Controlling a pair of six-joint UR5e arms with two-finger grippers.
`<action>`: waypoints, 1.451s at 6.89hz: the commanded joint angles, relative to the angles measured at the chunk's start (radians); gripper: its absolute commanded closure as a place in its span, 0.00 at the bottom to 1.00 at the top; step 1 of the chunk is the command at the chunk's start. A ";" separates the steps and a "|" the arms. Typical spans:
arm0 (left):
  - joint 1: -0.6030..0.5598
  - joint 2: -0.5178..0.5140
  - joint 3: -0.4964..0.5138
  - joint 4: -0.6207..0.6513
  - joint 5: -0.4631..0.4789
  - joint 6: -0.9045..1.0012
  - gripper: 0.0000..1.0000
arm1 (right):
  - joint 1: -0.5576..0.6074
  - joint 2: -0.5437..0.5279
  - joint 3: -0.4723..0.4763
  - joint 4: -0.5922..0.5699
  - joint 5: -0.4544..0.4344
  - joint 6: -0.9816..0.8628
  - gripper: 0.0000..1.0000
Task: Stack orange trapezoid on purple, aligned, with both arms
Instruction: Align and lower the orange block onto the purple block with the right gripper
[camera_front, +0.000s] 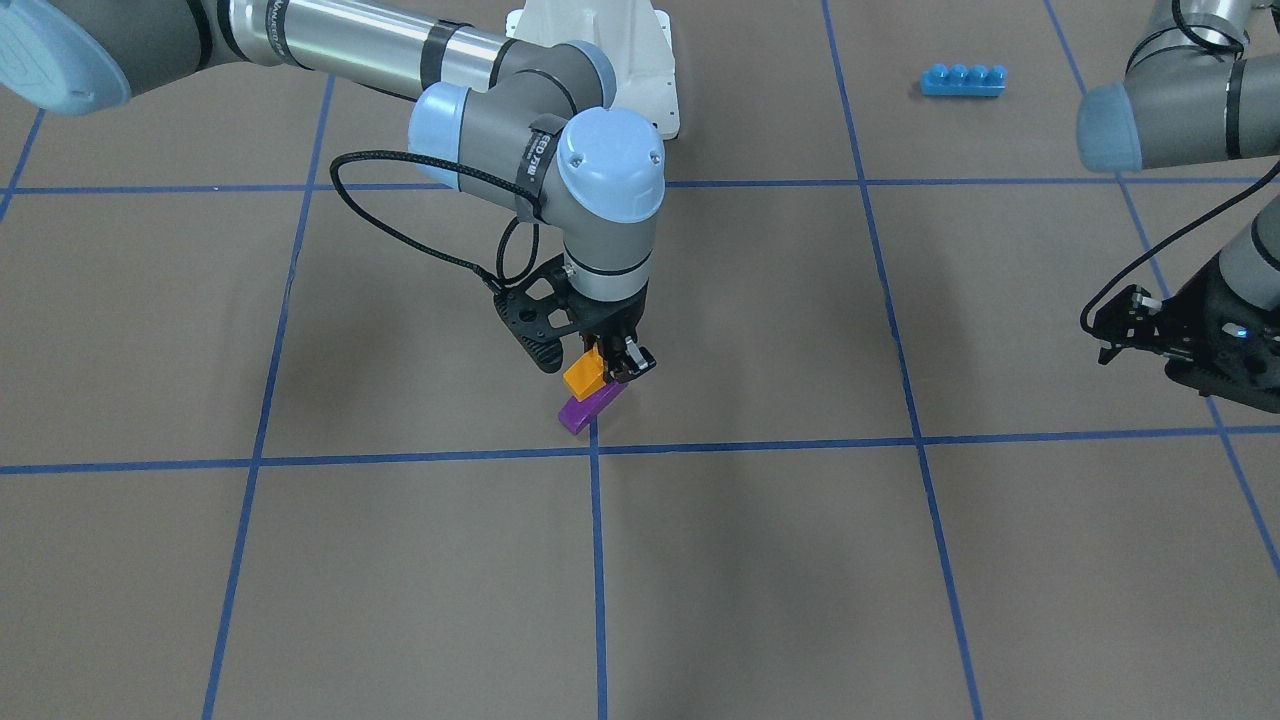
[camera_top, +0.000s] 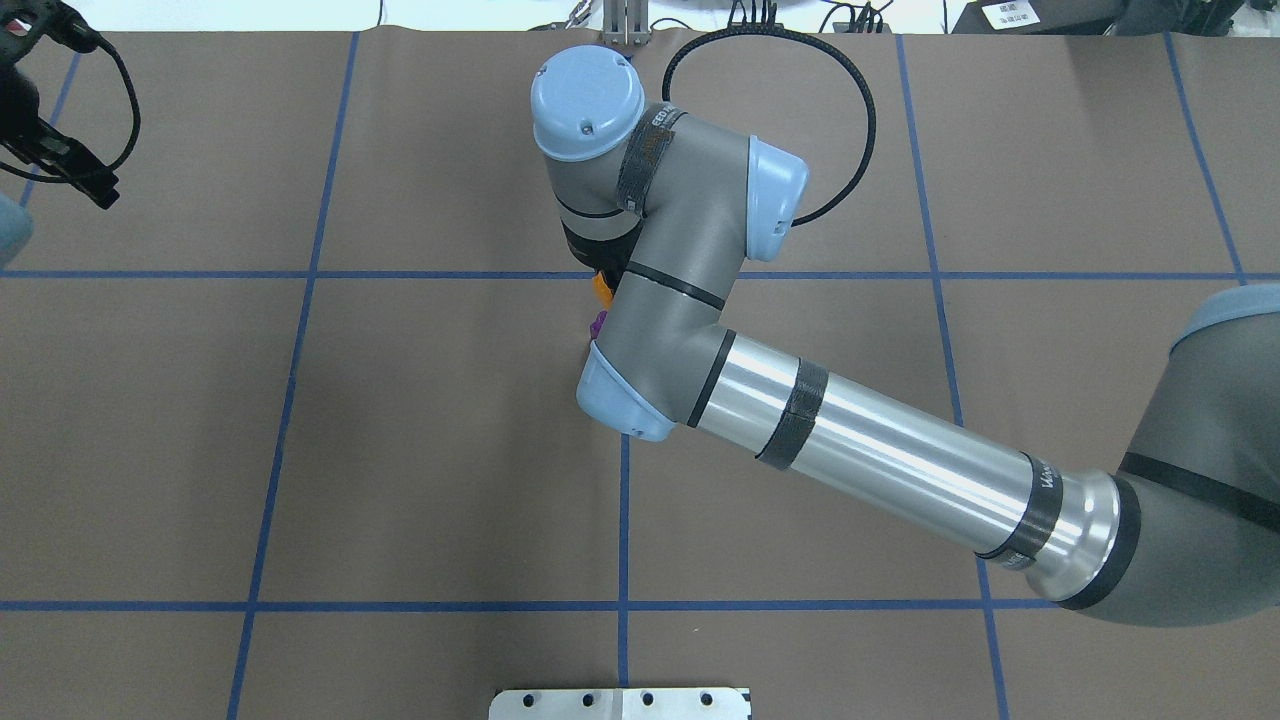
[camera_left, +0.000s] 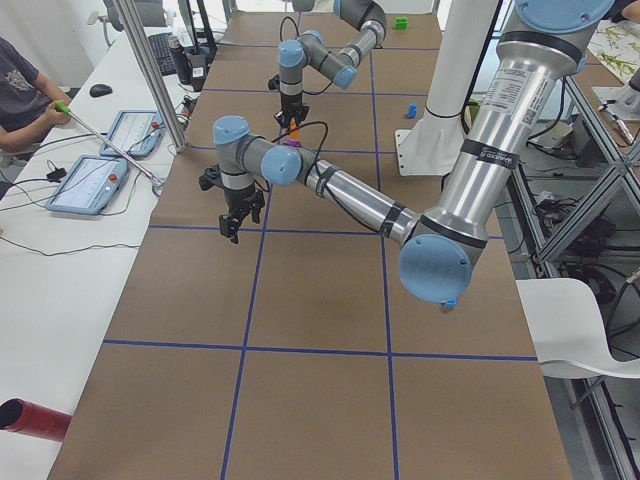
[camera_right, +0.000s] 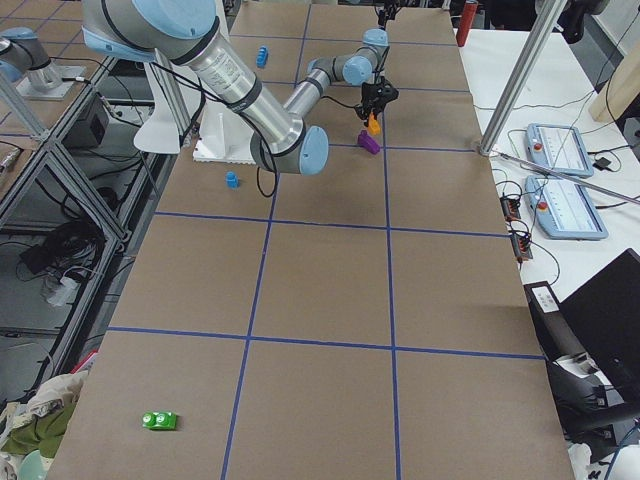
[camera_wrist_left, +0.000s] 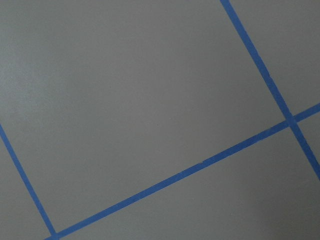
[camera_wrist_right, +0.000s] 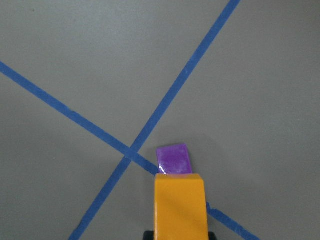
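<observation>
One arm works: the right gripper (camera_front: 612, 368) clamps the orange trapezoid (camera_front: 584, 377) just over the purple (camera_front: 588, 411) for alignment; the left gripper (camera_front: 1120, 325) hangs aside, wide open.

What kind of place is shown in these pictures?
Probably a robotics lab: a right arm and left arm over a table gridded with blue tape, control tablets and an operator alongside.

Brown table (camera_front: 760, 580) gridded with blue tape (camera_front: 597, 560): what we logged on it.
We noted the purple block (camera_front: 590, 408) lying just beside a tape crossing. A blue four-stud brick (camera_front: 963, 80) lay well apart from it, a small blue block (camera_right: 232, 180) sat near the white base mount (camera_front: 640, 60), and a green block (camera_right: 159, 421) lay alone toward the robot's right end.
</observation>
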 joint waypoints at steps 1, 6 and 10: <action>0.000 0.000 0.000 -0.016 0.002 0.000 0.00 | -0.002 -0.001 -0.004 0.015 0.008 0.026 1.00; 0.000 0.000 -0.005 -0.016 0.002 0.000 0.00 | -0.019 -0.001 -0.033 0.029 0.010 0.014 1.00; 0.002 -0.003 -0.002 -0.016 0.002 -0.002 0.00 | -0.019 -0.002 -0.072 0.081 0.010 0.013 1.00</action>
